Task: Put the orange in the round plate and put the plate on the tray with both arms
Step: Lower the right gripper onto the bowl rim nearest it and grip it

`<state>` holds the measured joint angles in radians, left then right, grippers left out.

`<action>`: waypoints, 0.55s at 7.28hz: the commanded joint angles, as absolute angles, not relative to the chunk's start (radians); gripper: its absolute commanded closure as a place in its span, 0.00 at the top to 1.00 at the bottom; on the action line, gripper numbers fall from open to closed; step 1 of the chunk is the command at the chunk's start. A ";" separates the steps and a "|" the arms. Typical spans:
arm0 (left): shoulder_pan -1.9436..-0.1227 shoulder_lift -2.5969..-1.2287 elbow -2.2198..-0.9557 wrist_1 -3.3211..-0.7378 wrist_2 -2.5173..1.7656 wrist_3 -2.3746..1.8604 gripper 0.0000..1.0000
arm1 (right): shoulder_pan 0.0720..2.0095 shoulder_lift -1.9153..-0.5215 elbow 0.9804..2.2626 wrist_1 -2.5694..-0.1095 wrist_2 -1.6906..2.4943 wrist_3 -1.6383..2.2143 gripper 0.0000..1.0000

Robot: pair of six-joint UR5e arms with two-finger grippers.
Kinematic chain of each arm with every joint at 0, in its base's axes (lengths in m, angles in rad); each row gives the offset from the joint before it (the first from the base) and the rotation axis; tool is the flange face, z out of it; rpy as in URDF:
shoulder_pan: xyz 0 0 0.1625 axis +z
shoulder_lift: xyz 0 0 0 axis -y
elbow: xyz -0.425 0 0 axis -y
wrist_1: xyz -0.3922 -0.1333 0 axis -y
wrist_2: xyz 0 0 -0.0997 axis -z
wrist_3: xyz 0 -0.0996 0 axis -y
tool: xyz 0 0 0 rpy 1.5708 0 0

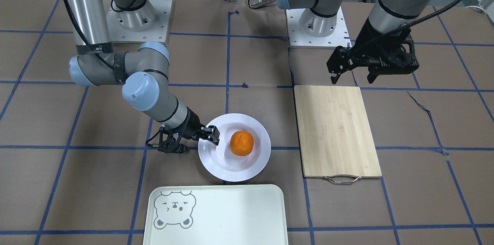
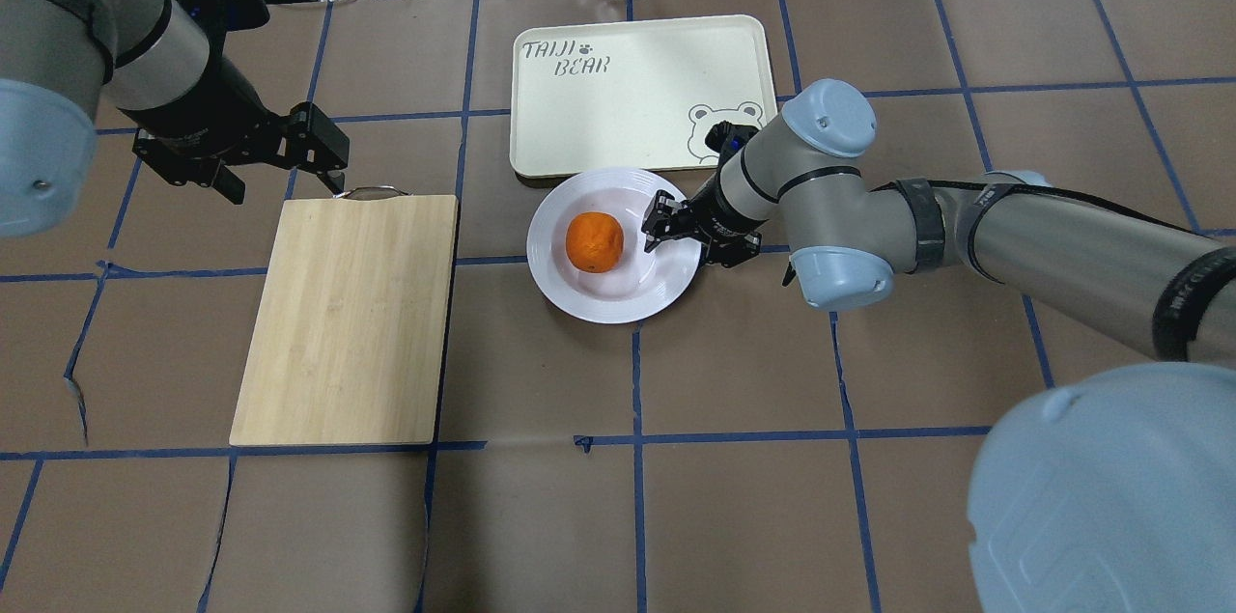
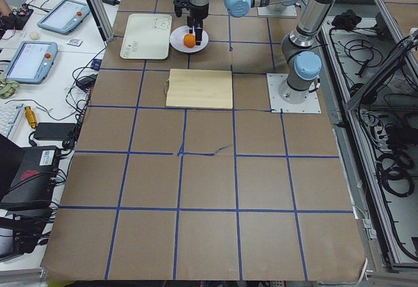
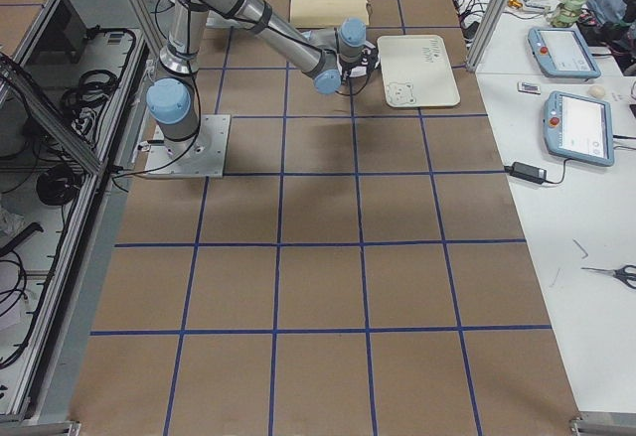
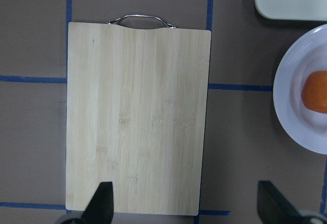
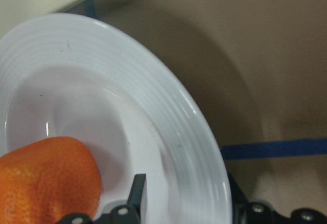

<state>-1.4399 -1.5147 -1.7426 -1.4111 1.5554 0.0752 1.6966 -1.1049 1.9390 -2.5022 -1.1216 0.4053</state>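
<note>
The orange (image 1: 242, 143) lies in the sunken centre of the round plate (image 1: 231, 173), which rests on the table just short of the tray (image 1: 231, 214). My right gripper (image 1: 214, 137) sits low at the plate's rim. In the right wrist view one finger (image 6: 137, 196) is over the plate's inner side next to the orange (image 6: 46, 183), the other is just outside the edge, and the rim (image 6: 168, 112) runs between them. The jaws stand apart there. My left gripper (image 2: 287, 188) hangs open and empty above the board, far from the plate (image 2: 608, 309).
A wooden cutting board (image 2: 348, 314) with a metal handle (image 2: 372, 193) lies on the robot's left of the plate. The tray (image 2: 628, 92) carries a bear face in the corner nearest the right wrist. Cables and boxes line the far table edge.
</note>
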 commanded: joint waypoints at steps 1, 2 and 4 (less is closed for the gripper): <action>-1.436 -1.509 -1.741 -1.433 1.562 0.075 1.00 | 1.697 -1.106 1.937 -2.500 -1.121 0.413 0.32; -1.433 -1.505 -1.741 -1.436 1.562 0.075 1.00 | 1.697 -1.111 1.937 -2.499 -1.121 0.414 0.18; -1.433 -1.502 -1.741 -1.460 1.581 0.075 1.00 | 1.697 -1.114 1.934 -2.494 -1.115 0.457 0.00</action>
<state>-1.4334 -1.5041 -1.7412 -1.4427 1.5662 0.0752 1.6966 -1.1116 1.9360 -2.4966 -1.1179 0.4362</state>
